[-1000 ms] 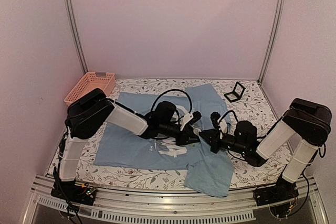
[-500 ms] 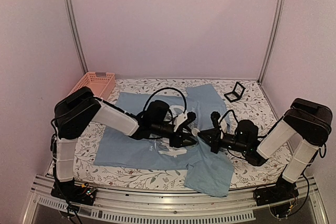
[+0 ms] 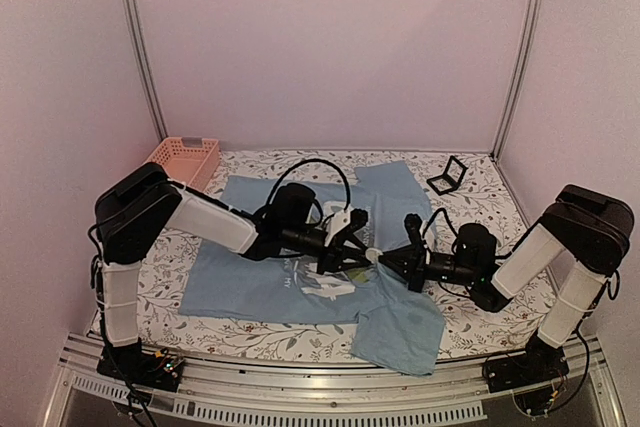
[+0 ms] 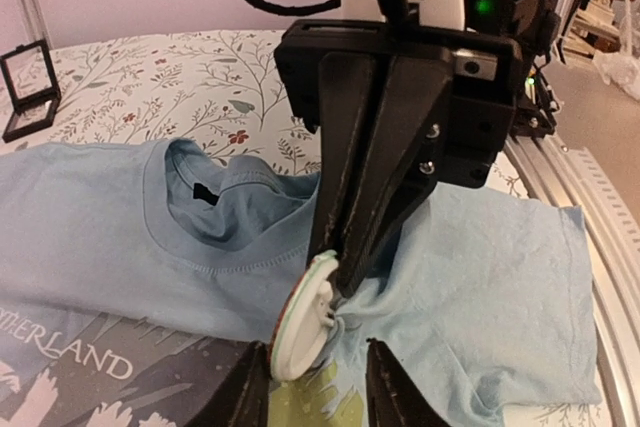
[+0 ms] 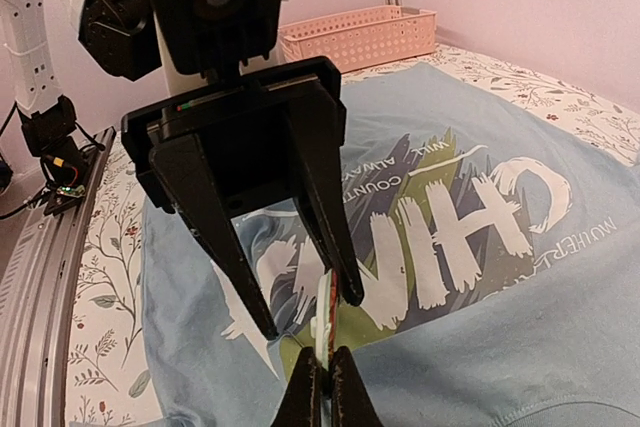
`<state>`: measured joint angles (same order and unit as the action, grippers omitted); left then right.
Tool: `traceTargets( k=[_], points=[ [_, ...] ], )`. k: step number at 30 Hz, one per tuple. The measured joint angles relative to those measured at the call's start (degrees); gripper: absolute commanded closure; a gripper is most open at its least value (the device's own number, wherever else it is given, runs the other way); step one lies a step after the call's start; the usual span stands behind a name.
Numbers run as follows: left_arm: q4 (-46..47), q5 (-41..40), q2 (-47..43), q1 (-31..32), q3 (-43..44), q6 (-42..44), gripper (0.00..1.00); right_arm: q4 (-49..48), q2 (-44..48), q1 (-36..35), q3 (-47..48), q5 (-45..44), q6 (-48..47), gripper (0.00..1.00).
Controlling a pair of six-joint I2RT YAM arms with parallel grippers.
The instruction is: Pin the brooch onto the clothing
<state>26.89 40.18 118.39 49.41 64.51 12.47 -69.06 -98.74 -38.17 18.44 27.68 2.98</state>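
Note:
The clothing (image 3: 250, 272) lies flat on the table, a light blue T-shirt with white "CHINA" lettering (image 5: 470, 217). The two grippers meet tip to tip over its chest. My right gripper (image 5: 327, 387) is shut on the brooch (image 5: 326, 319), a small disc held on edge with an orange front and a white back (image 4: 303, 319). A fold of shirt cloth is drawn up against the pin on that back. My left gripper (image 4: 318, 392) is open and straddles the brooch, with one finger (image 5: 335, 247) against the orange face. From the top view the brooch (image 3: 370, 255) is a pale speck.
A small black hinged case (image 3: 447, 175) stands open at the back right of the floral table cover (image 3: 480, 197). A pink basket (image 3: 180, 161) sits at the back left. The shirt's near right sleeve (image 3: 405, 332) hangs towards the front rail.
My left gripper has come up and forward to meet the right gripper's tip, and its jaws now stand wider around the brooch. The right gripper has stayed shut on the brooch.

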Motion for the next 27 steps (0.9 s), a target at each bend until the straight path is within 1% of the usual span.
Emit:
traceTargets(
  k=[5,9,10,13,14,18,20,22,27],
  points=[
    [-0.74,0.98,0.15,-0.66,0.48,0.59,0.81,0.0,0.0,0.13,0.04,1.86,-0.44,1.0],
    [-1.14,1.44,0.57,-0.68,1.2,0.39,0.97,0.0,-0.02,0.39,0.07,2.67,-0.5,1.0],
    [-1.18,1.44,0.68,-0.7,1.36,0.44,1.0,0.02,-0.02,0.42,0.07,2.89,-0.52,1.0],
    [-1.49,2.34,0.85,-0.83,1.6,-0.07,1.0,0.2,-0.02,0.66,0.07,3.08,-1.05,1.0],
    [-1.55,2.47,0.87,-0.83,1.64,-0.13,1.0,0.2,-0.02,0.72,0.07,3.17,-1.11,0.97],
    [-1.64,2.69,0.87,-0.83,1.66,-0.5,1.0,0.33,-0.02,0.74,0.07,2.8,-1.33,0.69],
    [-1.79,2.69,0.87,-0.83,1.66,-0.61,1.0,0.28,-0.02,0.74,0.07,2.6,-2.25,0.62],
    [-1.9,2.73,0.87,-0.83,1.66,-0.7,1.0,0.13,-0.13,0.76,0.09,2.99,-3.1,0.59],
    [-1.92,2.91,0.87,-0.83,1.66,-0.72,1.0,-0.55,-3.15,0.74,1.53,4.72,-4.52,0.61]
  ],
)
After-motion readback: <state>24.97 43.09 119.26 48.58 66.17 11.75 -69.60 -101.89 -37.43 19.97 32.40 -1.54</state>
